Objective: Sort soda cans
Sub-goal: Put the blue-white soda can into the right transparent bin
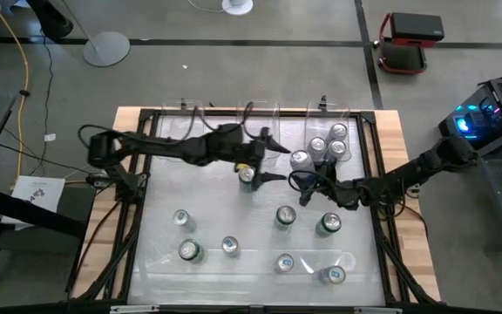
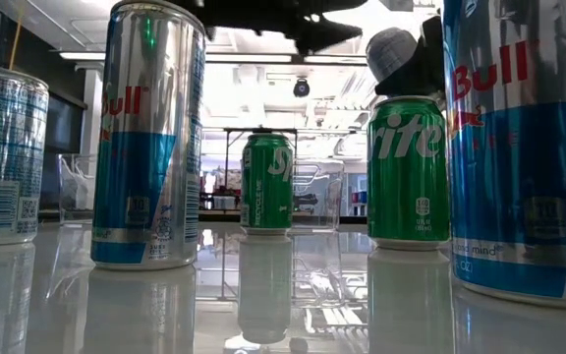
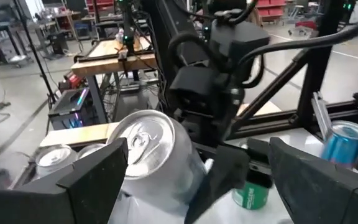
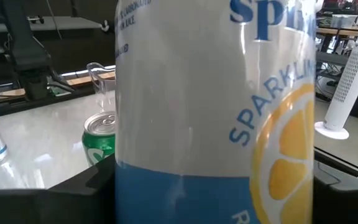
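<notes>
The right gripper (image 1: 301, 180) is clenching a silver can (image 1: 300, 160), lifting it beside the clustered cans (image 1: 329, 144). The left gripper (image 1: 264, 157) is hanging released above a green can (image 1: 247, 176).

About a dozen soda cans (image 1: 285, 216) stand upright and scattered, green or silver-and-blue, three clustered at the far right.

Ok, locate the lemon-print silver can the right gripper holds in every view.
High: lemon-print can, centre-right, in the right gripper.
Low: probably the grey shape above the green can; unsure.
Left wrist: centre-left, foreground.
Right wrist: fills the picture.
Landmark: clustered cans beside it, high and left wrist views.
</notes>
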Tool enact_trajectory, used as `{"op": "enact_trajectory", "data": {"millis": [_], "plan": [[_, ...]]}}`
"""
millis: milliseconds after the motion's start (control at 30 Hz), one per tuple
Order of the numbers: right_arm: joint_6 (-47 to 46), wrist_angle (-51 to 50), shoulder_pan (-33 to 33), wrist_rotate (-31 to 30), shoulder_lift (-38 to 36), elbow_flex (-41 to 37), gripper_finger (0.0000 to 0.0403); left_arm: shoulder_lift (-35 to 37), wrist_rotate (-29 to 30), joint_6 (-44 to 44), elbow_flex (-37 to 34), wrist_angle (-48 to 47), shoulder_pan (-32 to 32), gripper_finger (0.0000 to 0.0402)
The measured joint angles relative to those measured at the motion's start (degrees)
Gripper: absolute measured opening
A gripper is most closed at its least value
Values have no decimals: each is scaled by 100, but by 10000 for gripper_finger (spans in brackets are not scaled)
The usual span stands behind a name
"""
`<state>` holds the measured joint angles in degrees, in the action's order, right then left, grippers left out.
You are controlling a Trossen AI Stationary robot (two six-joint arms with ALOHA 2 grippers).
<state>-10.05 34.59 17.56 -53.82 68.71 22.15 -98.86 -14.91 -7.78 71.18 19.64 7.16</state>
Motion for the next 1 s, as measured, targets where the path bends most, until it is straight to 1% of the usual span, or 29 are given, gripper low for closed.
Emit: {"op": "enact_trajectory", "data": {"millis": [133,267,333,467,667,833,1000], "plan": [[-6,36,0,3,0,0,276,-348,98,330,331,21,56,363],[8,38,11,0,2,0,276,-480,123,798,358,341,133,363],[91,39,11,0,2,0,276,-526,131,1040,356,333,159,363],[253,141,9,25,3,0,276,-753,172,1320,356,553,133,363],[547,465,13,194,6,4,276,-1111,83,1578,356,1332,28,363],[563,468,13,217,9,4,276,-1230,-62,1595,356,1481,13,361],[601,525,13,221,33,7,276,-1230,-70,1509,352,1569,11,350]]}}
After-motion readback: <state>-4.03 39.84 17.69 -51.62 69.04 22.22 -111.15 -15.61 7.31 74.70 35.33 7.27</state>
